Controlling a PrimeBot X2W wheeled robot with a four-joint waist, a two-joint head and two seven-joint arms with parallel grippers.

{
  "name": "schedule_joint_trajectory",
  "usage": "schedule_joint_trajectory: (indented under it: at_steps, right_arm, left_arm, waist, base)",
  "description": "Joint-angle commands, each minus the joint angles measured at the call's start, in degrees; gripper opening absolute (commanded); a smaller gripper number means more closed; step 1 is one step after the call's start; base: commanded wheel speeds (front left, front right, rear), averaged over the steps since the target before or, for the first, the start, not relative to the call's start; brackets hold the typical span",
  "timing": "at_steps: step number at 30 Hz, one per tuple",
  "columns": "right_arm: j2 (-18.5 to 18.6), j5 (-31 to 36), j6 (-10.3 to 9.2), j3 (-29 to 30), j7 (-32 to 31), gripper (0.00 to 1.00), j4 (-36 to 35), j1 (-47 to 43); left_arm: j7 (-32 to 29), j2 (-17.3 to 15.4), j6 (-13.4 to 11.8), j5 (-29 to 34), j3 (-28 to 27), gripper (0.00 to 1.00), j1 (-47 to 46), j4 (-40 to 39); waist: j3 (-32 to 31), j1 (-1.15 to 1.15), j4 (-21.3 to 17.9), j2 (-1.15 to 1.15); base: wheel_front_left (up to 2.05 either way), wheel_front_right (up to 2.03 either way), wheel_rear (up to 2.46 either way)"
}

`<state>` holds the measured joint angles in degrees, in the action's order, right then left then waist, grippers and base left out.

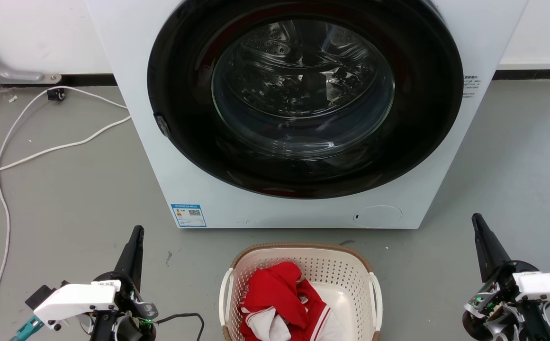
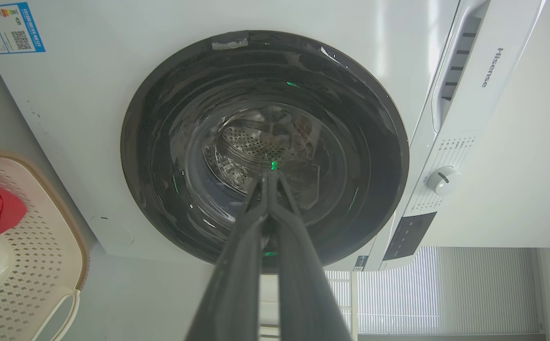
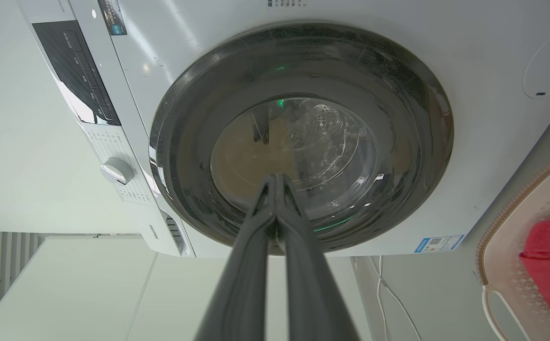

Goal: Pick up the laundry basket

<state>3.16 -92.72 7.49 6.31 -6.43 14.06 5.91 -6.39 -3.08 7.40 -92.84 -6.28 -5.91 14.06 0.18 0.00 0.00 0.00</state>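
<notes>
The laundry basket (image 1: 346, 267), cream with perforated walls, a brown woven rim and white side handles, stands on the floor at the bottom centre of the head view, holding red and white clothes (image 1: 279, 303). My left gripper (image 1: 137, 232) is shut, well to the basket's left, fingers pointing up toward the washer. On the far side, my right gripper (image 1: 476, 219) is shut too, well right of the basket. The left wrist view has the basket (image 2: 61, 237) at its left edge beyond my left gripper (image 2: 269, 176). The right wrist view has the basket (image 3: 507, 265) at its right edge beyond my right gripper (image 3: 275, 177).
A white front-loading washing machine (image 1: 161, 156) with a closed dark round door (image 1: 303, 99) stands just behind the basket. White cables (image 1: 42, 151) run over the grey floor at the left. A black cable (image 1: 184, 316) lies by my left arm.
</notes>
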Motion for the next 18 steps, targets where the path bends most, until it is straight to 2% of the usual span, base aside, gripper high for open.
schedule_joint_trajectory:
  at_steps: [1,18]
  right_arm:
    - [-0.21,0.33,0.0,0.1,-0.12,0.0,0.04,0.61]
    - [-0.22,0.4,0.0,0.15,-0.13,0.0,0.05,0.62]
  left_arm:
    - [-0.08,0.04,0.25,0.42,-0.22,0.0,-0.57,0.06]
    - [-0.17,0.09,0.26,0.4,-0.29,0.0,-0.58,0.07]
  waist:
    - [0.0,0.0,0.0,0.0]
    - [0.0,0.0,0.0,0.0]
  base:
    - [0.0,0.0,0.0]
    - [0.0,0.0,0.0]
